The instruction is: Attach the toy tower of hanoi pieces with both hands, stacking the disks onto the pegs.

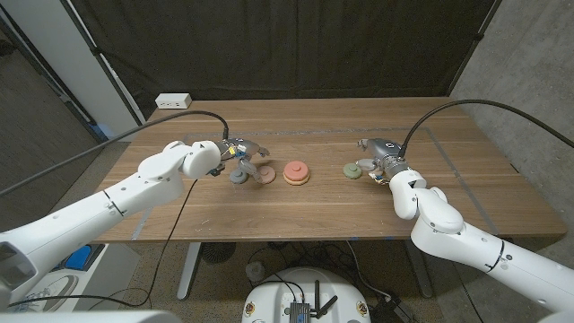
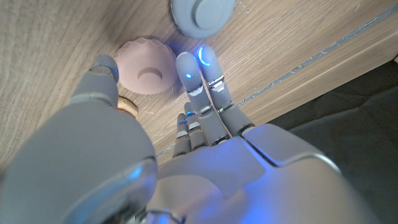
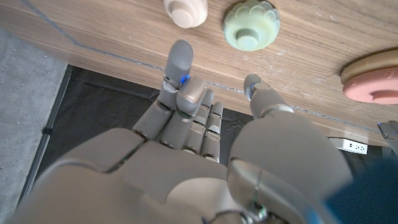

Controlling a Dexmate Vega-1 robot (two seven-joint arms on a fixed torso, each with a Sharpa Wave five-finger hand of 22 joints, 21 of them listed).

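Note:
A pink disk (image 2: 146, 67) with a centre knob lies on the wooden table between the thumb and fingers (image 2: 186, 68) of my left hand (image 1: 229, 152); contact is not clear. It also shows as the pink disk (image 1: 265, 173) beside a grey piece (image 1: 238, 177), and that grey piece (image 2: 202, 15) sits just beyond the fingertips. A salmon disk on a tan base (image 1: 296, 173) stands mid-table. My right hand (image 1: 386, 161) is empty with fingers spread, close behind a green scalloped piece (image 3: 251, 26) and a cream piece (image 3: 185, 11). The green piece (image 1: 353, 170) lies left of that hand.
A white power strip (image 1: 173, 101) lies at the table's far left corner. Black cables run from both arms over the table. The salmon and tan stack (image 3: 373, 78) shows at the right wrist picture's edge. A dark curtain hangs behind the table.

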